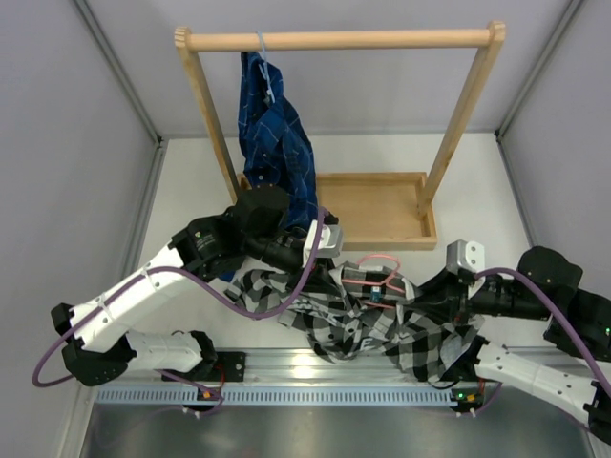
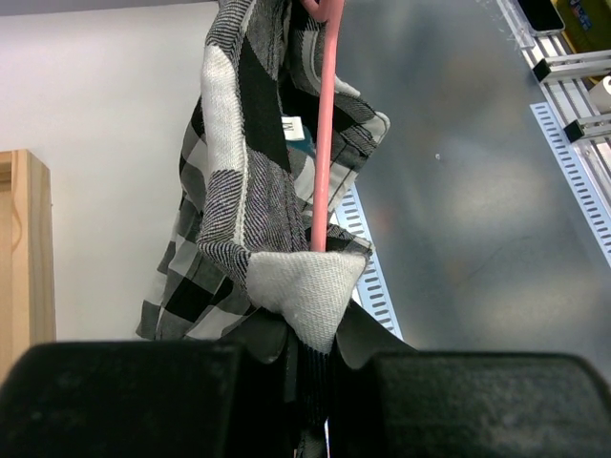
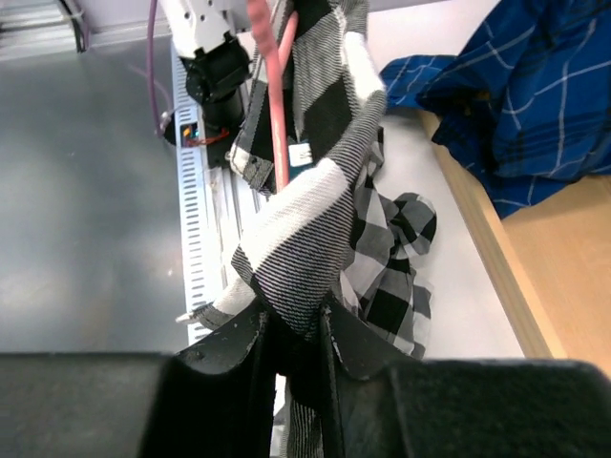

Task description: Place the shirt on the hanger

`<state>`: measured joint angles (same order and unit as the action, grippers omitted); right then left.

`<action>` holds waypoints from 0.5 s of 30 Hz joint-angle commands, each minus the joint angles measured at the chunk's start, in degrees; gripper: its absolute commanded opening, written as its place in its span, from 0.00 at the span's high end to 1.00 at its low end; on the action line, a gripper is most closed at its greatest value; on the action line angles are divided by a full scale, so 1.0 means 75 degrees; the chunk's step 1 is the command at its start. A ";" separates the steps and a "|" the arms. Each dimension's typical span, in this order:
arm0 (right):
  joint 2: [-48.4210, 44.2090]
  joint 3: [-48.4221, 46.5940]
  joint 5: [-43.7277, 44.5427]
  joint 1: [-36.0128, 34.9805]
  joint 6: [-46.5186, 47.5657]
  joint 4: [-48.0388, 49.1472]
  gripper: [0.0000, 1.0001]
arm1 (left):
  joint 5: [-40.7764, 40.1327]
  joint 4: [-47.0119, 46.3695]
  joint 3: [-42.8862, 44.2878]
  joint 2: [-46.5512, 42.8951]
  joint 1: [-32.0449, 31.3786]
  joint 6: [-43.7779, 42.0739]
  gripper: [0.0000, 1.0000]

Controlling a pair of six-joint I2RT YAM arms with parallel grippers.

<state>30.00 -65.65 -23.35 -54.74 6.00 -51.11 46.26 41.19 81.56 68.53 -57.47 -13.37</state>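
Observation:
The black-and-white check shirt [image 1: 382, 329] hangs bunched between my two grippers above the near table edge. The pink wire hanger [image 1: 374, 270] lies in its folds, with only part of it showing. In the left wrist view my left gripper [image 2: 307, 334] is shut on a fold of the shirt [image 2: 239, 191], and a pink hanger wire [image 2: 325, 143] runs up from the jaws. In the right wrist view my right gripper [image 3: 291, 329] is shut on another fold of the shirt [image 3: 315, 210], with the pink hanger [image 3: 277, 124] beyond it.
A wooden rack [image 1: 339, 40] with a tray base [image 1: 377, 212] stands at the back. A dark blue plaid shirt [image 1: 275, 134] hangs from it on a pale hanger. Grey walls close both sides. A metal rail [image 1: 286, 393] runs along the near edge.

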 commanded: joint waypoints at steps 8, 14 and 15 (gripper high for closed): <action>-0.0297 0.0351 0.0173 -0.0037 -0.0308 0.1284 1.00 | 0.0197 -0.0603 0.0376 -0.0290 -0.0036 0.0153 1.00; -0.0379 0.0292 0.0091 -0.0037 -0.0202 0.1225 1.00 | -0.0366 -0.1237 0.0130 -0.0723 -0.0025 0.0586 1.00; -0.0402 0.0257 0.0067 -0.0037 -0.0191 0.1214 1.00 | -0.0588 -0.1458 0.0037 -0.0793 -0.0036 0.0703 1.00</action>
<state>27.68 -63.05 -23.11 -54.74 4.05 -45.15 43.00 39.27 81.82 66.30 -57.43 -10.41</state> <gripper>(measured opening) 0.031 0.115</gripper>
